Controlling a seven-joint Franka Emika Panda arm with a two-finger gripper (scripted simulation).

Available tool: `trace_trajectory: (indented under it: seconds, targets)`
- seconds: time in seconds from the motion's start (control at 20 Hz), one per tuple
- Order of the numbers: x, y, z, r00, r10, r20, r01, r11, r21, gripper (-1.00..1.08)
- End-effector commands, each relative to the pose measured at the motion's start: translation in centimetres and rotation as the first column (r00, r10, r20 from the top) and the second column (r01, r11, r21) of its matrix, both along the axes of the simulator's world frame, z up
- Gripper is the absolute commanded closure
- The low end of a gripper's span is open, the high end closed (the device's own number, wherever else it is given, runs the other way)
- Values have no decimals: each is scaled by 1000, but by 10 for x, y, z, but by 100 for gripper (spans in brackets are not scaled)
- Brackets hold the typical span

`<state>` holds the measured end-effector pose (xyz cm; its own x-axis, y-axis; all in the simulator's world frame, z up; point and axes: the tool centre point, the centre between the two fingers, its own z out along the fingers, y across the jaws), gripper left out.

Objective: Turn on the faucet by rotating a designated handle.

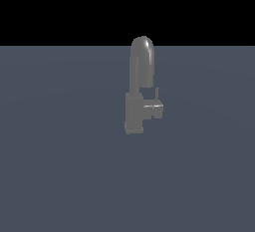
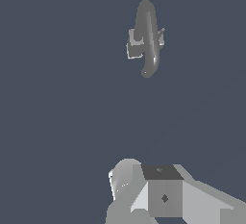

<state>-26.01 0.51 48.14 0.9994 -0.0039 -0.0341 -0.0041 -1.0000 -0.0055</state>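
Note:
The matte grey faucet [image 1: 139,89] stands upright on the flat grey-blue floor, its thick arched spout rising from a blocky base. The handle [image 1: 154,109] is a small stub that projects from the base toward the exterior view's right, with a thin short upright lever on it. In the wrist view I see the faucet [image 2: 146,35] from above, with the handle [image 2: 161,37] a small block at its side. Grey parts of my gripper [image 2: 161,189] show at the picture's edge, far from the faucet and touching nothing. The jaws' opening is not readable. The arm is out of the exterior view.
The faucet stands on a plain grey-blue floor [image 1: 60,166] that ends at a black background. No other object is in either view.

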Motion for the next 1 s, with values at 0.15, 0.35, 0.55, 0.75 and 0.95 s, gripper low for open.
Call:
trace_trajectory:
  seconds: [0.15,0.35,0.55,0.75,0.95]
  targets:
    - [1,0,0,1000,-3,-3,3,1000,2,108]
    - [7,0,-1,1000,-14,-16,15,1000,13,108]
    - [16,-1,-2,999,-35,-39,37,999,33,108]
    - [30,-2,-4,995,-65,-75,70,996,60,108]
    - [49,-4,-8,987,-103,-123,115,989,95,108]
